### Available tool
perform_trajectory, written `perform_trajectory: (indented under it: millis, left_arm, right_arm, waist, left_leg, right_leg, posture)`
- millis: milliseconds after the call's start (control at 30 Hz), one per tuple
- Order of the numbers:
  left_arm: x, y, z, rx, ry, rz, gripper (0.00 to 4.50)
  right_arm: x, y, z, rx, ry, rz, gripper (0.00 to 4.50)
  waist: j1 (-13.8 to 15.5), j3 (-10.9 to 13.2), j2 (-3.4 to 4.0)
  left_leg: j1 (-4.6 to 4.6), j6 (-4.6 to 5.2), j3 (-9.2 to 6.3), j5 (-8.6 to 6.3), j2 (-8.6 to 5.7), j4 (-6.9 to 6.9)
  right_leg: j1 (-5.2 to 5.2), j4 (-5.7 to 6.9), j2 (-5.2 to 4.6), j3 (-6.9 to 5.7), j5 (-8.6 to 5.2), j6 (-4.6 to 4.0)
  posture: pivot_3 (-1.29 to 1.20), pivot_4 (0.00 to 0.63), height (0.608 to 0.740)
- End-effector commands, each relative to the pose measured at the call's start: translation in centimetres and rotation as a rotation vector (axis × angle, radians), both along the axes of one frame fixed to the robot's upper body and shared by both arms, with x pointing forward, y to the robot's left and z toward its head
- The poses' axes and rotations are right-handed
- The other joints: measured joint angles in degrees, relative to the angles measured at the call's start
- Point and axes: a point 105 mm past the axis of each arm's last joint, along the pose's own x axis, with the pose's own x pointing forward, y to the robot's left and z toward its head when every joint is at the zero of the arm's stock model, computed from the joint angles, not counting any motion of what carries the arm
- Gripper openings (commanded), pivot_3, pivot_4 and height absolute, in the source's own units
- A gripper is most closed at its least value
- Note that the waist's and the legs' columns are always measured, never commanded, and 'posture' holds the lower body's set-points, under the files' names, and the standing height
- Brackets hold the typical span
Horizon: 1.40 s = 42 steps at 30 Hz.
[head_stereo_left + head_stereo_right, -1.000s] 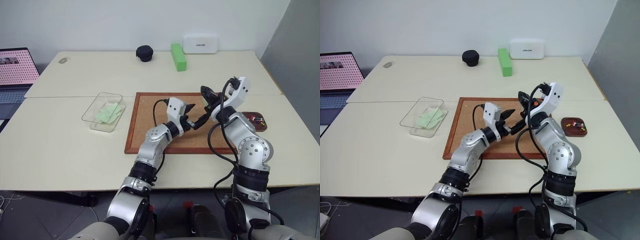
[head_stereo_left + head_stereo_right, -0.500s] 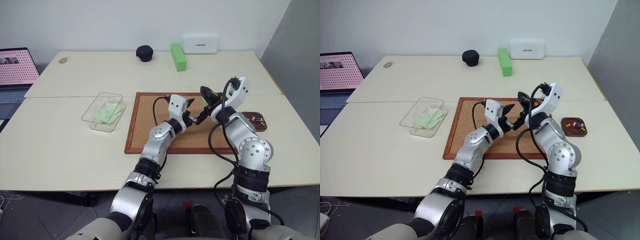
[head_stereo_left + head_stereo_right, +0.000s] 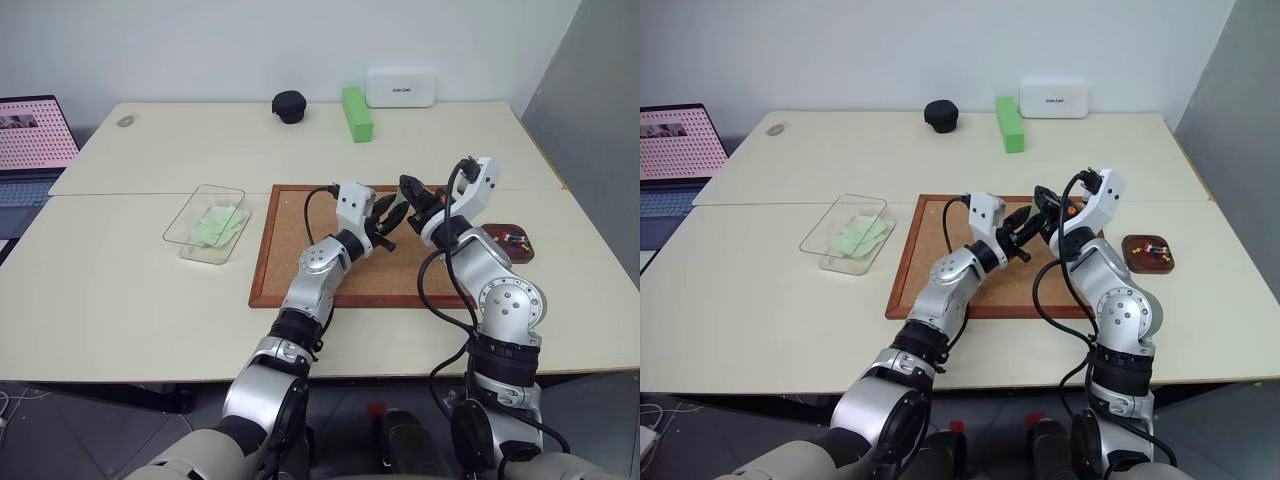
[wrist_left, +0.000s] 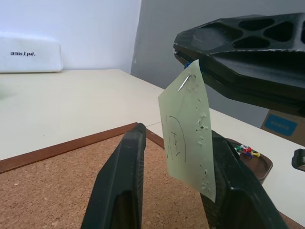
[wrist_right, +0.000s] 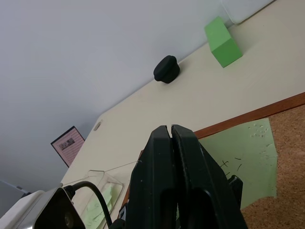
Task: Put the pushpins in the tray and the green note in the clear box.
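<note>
My right gripper (image 3: 410, 187) hangs over the corkboard, shut on a blue-headed pushpin (image 4: 188, 66). The pin pierces the top of the pale green note (image 4: 188, 138), which dangles from it. My left gripper (image 3: 390, 215) reaches up from below, open, one finger on each side of the note. The paper lies near one finger (image 4: 228, 176) and a gap shows on the other side. The brown tray (image 3: 1135, 262) sits to the right of the board with several pushpins (image 3: 1155, 249) in it. The clear box (image 3: 207, 253) stands left of the board with green slips inside.
A wood-framed corkboard (image 3: 300, 250) lies under both grippers. At the table's back are a bright green block (image 3: 356, 113), a black round object (image 3: 289, 106) and a white device (image 3: 401, 87). A laptop (image 3: 35, 135) sits at the far left.
My left gripper has tilted up toward the right gripper and its fingers have narrowed around the hanging note. The right arm has stayed still.
</note>
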Motion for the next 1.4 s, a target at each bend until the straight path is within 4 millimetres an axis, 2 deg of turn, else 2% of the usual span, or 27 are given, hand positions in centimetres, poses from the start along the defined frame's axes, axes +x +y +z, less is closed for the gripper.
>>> perform_trajectory:
  millis: [33,133,167,300,767,967,1033,1167,1233,1400]
  left_arm:
    - [-0.1,-0.4,1.9,-0.031,-0.061,-0.018,0.63]
    - [0.0,-0.3,2.1,-0.036,-0.057,-0.012,0.06]
    - [0.1,-0.3,2.1,-0.040,-0.055,-0.011,0.01]
    - [0.1,-0.4,2.2,-0.041,-0.045,-0.019,0.01]
    - [0.6,-0.2,0.4,-0.040,0.114,-0.016,0.01]
    - [0.4,-0.4,0.3,-0.030,0.124,-0.030,0.01]
    - [-0.3,-0.9,-0.1,0.002,0.132,-0.096,0.01]
    - [-1.8,-0.9,-0.6,0.142,0.053,-0.213,0.01]
    - [-2.6,-0.8,-0.4,0.201,-0.001,-0.263,0.01]
    - [-4.6,-0.6,0.2,0.375,-0.151,-0.379,0.01]
  right_arm:
    - [-0.5,0.0,1.6,0.009,-0.066,0.001,0.00]
    - [-0.5,0.0,1.6,0.004,-0.068,0.005,0.00]
    - [-0.5,0.0,1.6,0.003,-0.069,0.006,0.00]
    - [-0.5,-0.1,1.6,0.004,-0.070,0.001,0.00]
    - [-0.6,-1.0,1.9,0.012,-0.083,-0.035,0.00]
    - [-0.8,-1.6,1.7,-0.008,-0.085,-0.058,0.00]
    - [-0.8,-2.9,1.4,-0.154,-0.116,-0.109,0.00]
    - [-0.9,-6.4,-1.1,-0.708,-0.168,-0.202,0.00]
    - [-1.1,-7.5,-2.0,-0.909,-0.213,-0.204,0.00]
    - [-0.5,-12.2,-3.2,-0.962,-0.146,-0.305,0.00]
  waist:
    - [0.00,0.00,0.00]
    - [0.00,0.00,0.00]
    - [0.00,0.00,0.00]
    - [0.00,0.00,0.00]
    - [0.00,0.00,0.00]
    - [0.00,0.00,0.00]
    - [0.02,0.00,0.00]
    - [0.23,0.01,0.01]
    - [0.11,0.02,0.00]
    - [-0.61,0.10,-0.10]
  left_leg:
    - [0.00,0.00,0.00,0.00,0.00,0.00]
    - [0.00,0.00,0.00,0.00,0.00,0.00]
    - [0.00,0.00,0.00,0.00,0.00,0.00]
    - [0.00,0.00,0.00,0.00,0.00,0.00]
    - [0.00,0.00,0.00,0.00,0.00,0.00]
    - [0.00,0.00,0.00,0.00,0.00,0.00]
    - [-0.01,0.00,0.00,0.00,0.00,0.00]
    - [-0.06,0.00,0.00,0.00,-0.07,0.00]
    - [-0.06,0.00,0.06,0.00,-0.08,0.00]
    - [0.02,0.00,0.08,0.00,0.06,-0.05]
  right_leg:
    - [0.00,0.00,0.00,0.00,0.00,0.00]
    - [0.00,0.00,0.00,0.00,0.00,0.00]
    - [0.00,0.00,0.00,0.00,0.00,0.00]
    - [0.00,0.00,0.00,0.00,0.00,0.00]
    - [0.00,0.00,0.00,0.00,0.00,0.00]
    - [0.00,0.00,0.00,-0.01,0.00,0.00]
    - [0.00,0.00,0.00,0.00,0.00,0.00]
    - [0.01,-0.10,-0.04,-0.02,0.00,0.01]
    - [-0.01,-0.13,-0.06,0.03,-0.01,0.01]
    - [-0.04,-0.06,0.07,0.06,-0.02,0.00]
  posture:
    - [0.00,0.150,0.740]
    - [0.00,0.150,0.740]
    - [0.00,0.150,0.740]
    - [0.00,0.150,0.740]
    - [0.00,0.150,0.740]
    - [0.00,0.150,0.740]
    - [0.00,0.150,0.740]
    - [0.00,0.150,0.740]
    - [0.00,0.150,0.740]
    - [0.00,0.150,0.740]
